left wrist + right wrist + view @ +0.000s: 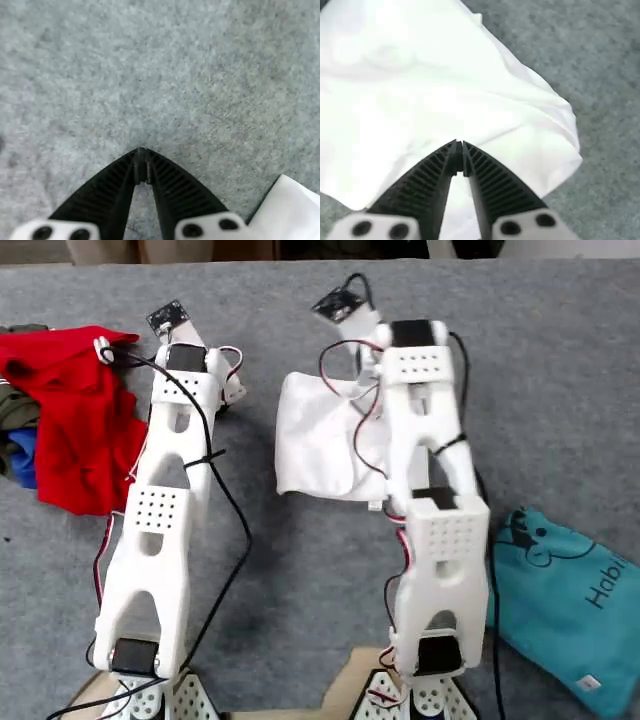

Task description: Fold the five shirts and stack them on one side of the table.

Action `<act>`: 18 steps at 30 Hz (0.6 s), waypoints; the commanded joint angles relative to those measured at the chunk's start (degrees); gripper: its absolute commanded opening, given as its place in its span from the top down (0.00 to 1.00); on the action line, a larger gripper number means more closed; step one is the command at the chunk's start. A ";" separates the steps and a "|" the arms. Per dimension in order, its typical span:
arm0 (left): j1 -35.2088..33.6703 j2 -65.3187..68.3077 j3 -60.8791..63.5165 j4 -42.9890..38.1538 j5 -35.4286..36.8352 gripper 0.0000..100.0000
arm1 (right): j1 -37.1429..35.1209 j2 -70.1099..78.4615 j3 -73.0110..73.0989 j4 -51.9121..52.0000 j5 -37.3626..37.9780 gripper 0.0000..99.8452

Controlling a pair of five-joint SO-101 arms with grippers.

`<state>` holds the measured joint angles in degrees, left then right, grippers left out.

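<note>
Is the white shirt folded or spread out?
Folded, roughly: the white shirt is a compact block, no sleeves sticking out, with a layered edge.

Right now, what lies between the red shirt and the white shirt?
In the high view, the left arm stands between the red shirt and the white shirt, over bare grey table.

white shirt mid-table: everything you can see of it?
The white shirt lies near the middle of the grey table, soft thin cloth folded into a rough rectangle with creases and rounded corners. The right arm stretches over one side; the right hand, shut, sits over the cloth, contact unclear. It lies apart from the red shirt and teal shirt.
</note>
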<state>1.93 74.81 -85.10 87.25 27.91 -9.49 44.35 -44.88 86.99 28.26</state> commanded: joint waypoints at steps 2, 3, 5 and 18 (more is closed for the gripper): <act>-0.97 -0.75 -2.73 -0.62 0.18 0.98 | -1.89 4.44 -10.07 1.23 -0.26 1.00; -1.14 -0.75 -2.73 -0.70 0.18 0.98 | -1.89 5.58 -12.18 1.05 -1.49 1.00; -1.49 -0.75 -2.73 -0.70 0.18 0.98 | -2.07 7.78 -16.66 1.41 -3.43 1.00; -1.49 -0.75 -2.73 -1.05 0.26 0.98 | -3.38 17.80 -29.23 10.99 -3.52 1.00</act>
<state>1.14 74.90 -85.19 87.25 27.91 -14.07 62.37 -70.11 94.64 25.45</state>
